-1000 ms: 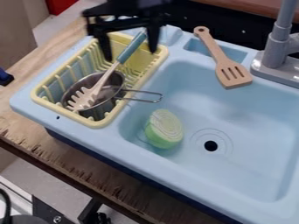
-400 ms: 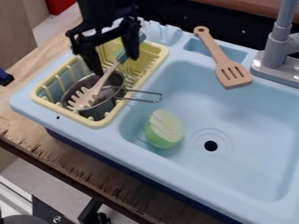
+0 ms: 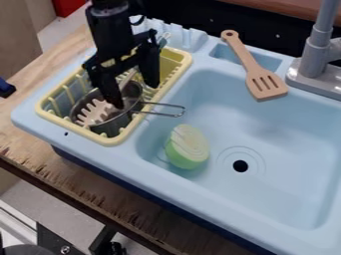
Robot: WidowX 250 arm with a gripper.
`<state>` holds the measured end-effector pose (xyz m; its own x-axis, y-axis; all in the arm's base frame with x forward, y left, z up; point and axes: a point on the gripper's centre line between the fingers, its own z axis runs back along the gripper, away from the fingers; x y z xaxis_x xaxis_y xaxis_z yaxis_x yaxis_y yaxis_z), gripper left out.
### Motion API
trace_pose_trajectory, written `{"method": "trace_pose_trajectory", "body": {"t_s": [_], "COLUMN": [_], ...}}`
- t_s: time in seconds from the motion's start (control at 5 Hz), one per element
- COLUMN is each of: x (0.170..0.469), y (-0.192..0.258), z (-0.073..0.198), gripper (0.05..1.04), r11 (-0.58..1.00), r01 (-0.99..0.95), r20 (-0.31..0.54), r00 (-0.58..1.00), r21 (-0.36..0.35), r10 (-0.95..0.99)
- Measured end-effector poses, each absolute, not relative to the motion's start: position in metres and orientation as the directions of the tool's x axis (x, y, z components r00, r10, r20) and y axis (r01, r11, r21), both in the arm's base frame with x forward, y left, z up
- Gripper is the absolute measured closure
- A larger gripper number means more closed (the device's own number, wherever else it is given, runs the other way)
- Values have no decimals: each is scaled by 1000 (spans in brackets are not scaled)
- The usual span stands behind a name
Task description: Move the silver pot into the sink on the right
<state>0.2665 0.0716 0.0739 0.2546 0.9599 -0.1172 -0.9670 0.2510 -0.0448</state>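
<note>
The silver pot sat in the yellow rack, its wire handle poking out over the rack's edge toward the sink. The end effector was spread, 1 finger over the pot's mouth, the other off toward the rack's far side. The metal looked thin, stiff and fairly light, but probably slick. The rim near the handle seemed the best hold, pinched across the wall; the pasta server inside (a loose passenger) might have swung or tipped out.
</note>
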Motion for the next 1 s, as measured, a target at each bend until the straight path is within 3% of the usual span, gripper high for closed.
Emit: {"method": "trace_pose_trajectory", "body": {"t_s": [0.4, 0.8, 1.0], "x": [267, 271, 272], "y": [72, 66, 64], "z": [70, 57, 53], "gripper": [132, 695, 868], "r11": [229, 236, 249], "r01": [-973, -971, -966], "r20": [-113, -100, -95], "r00": [232, 239, 255], "r21": [-42, -43, -70], "r10": [966, 966, 962]}}
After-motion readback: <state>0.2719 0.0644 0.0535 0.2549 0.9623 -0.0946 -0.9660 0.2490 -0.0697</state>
